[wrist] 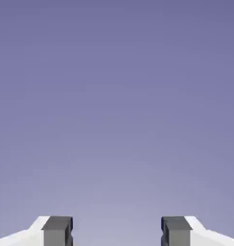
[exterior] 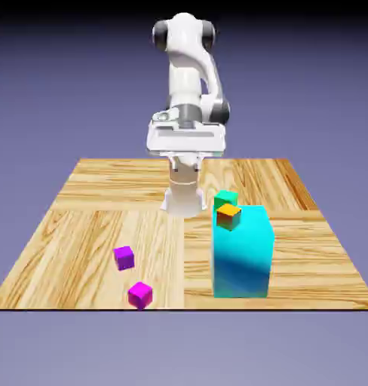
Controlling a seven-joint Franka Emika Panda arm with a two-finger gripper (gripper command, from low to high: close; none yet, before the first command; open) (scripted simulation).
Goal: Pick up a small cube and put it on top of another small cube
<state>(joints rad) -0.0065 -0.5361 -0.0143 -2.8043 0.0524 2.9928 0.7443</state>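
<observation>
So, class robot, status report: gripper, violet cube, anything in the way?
Gripper open, empty. Violet cube on table, ungrasped. Orange cube and cyan block crowd green cube in view.

On the wooden counter [exterior: 81,226], in the exterior view, the small violet-purple cube [exterior: 124,258] is seen at left, behind the small magenta cube [exterior: 140,295]. To their right is placed the big cyan block [exterior: 242,252]; near its far left corner, the small orange cube [exterior: 228,216] is seen before the small green cube [exterior: 225,200].
</observation>
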